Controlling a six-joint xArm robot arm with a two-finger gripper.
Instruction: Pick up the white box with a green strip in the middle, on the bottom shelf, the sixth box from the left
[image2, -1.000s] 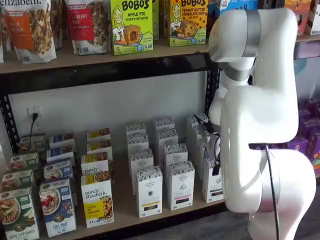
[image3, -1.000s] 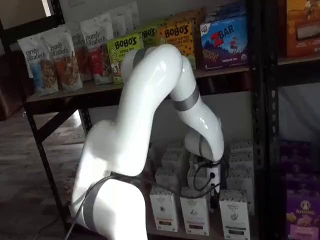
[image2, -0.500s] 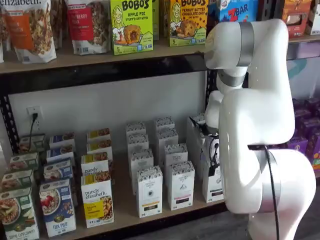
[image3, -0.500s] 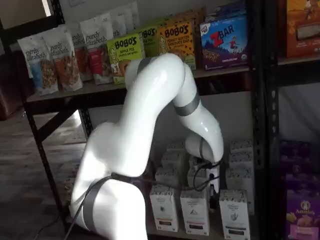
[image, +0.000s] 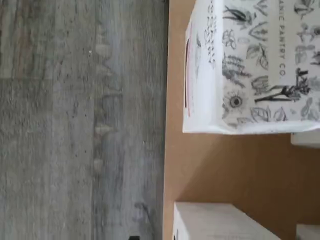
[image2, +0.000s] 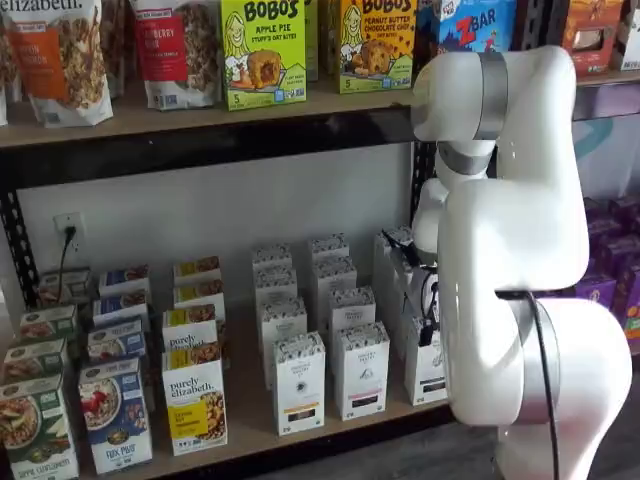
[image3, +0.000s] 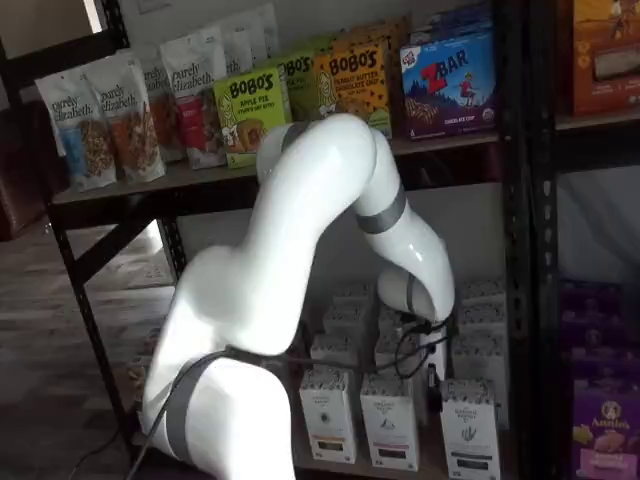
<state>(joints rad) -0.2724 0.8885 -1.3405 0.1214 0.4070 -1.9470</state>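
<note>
Compared with a second ago, your arm (image2: 510, 230) has shifted only a little: in both shelf views its pose is almost unchanged and its wrist is still toward the right end of the bottom shelf (image2: 250, 400).

Now the arm stands between camera and shelves, upper link rising to the elbow by the higher board, forearm folding down to the wrist above the white cartons. You can see the gripper (image3: 432, 378) only partly, lowered beside the front row with a cable beside it; whether its fingers are parted or closed cannot be told.

The white box (image3: 469, 427) stands upright at the shelf's near edge, rightmost in the front row, just right of the gripper. In the wrist view, a botanical-printed carton top (image: 250, 65) sits on the plywood beside grey floor (image: 80, 120).
</note>
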